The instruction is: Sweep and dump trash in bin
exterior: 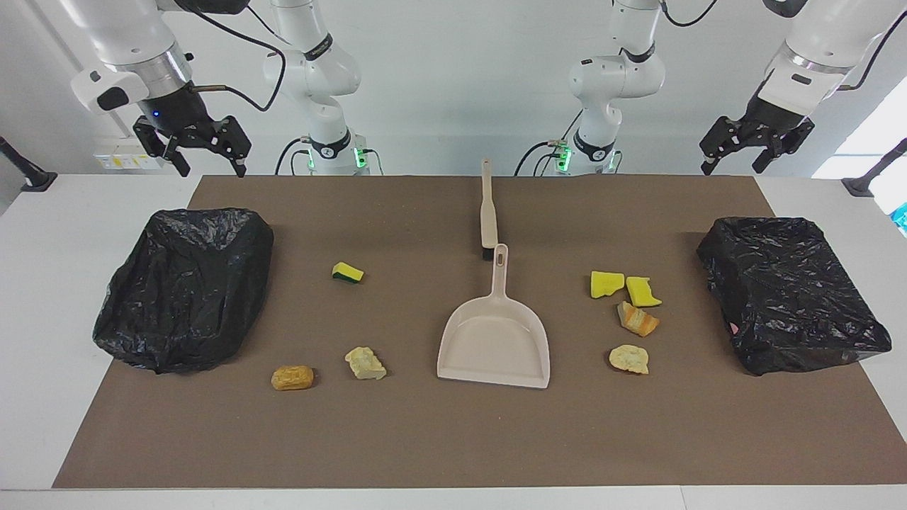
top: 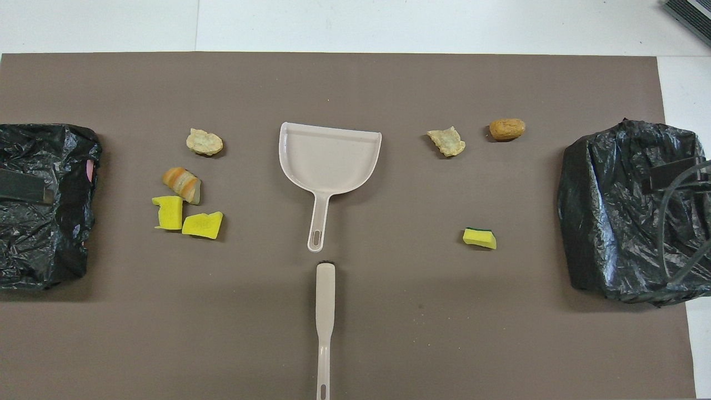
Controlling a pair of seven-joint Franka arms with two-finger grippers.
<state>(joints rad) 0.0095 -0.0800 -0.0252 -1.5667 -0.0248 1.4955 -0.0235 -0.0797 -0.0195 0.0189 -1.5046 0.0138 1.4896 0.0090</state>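
Note:
Several trash scraps lie on the brown mat. Toward the left arm's end are two yellow sponge pieces, an orange-striped chunk and a cream chunk. Toward the right arm's end are a yellow-green sponge, a cream chunk and a tan chunk. A bin lined with a black bag stands at each end. My right gripper and left gripper hang open and empty, raised above the table.
A beige dustpan lies mid-mat, its handle pointing toward the robots. A beige brush lies in line with it, nearer to the robots. White table borders the mat.

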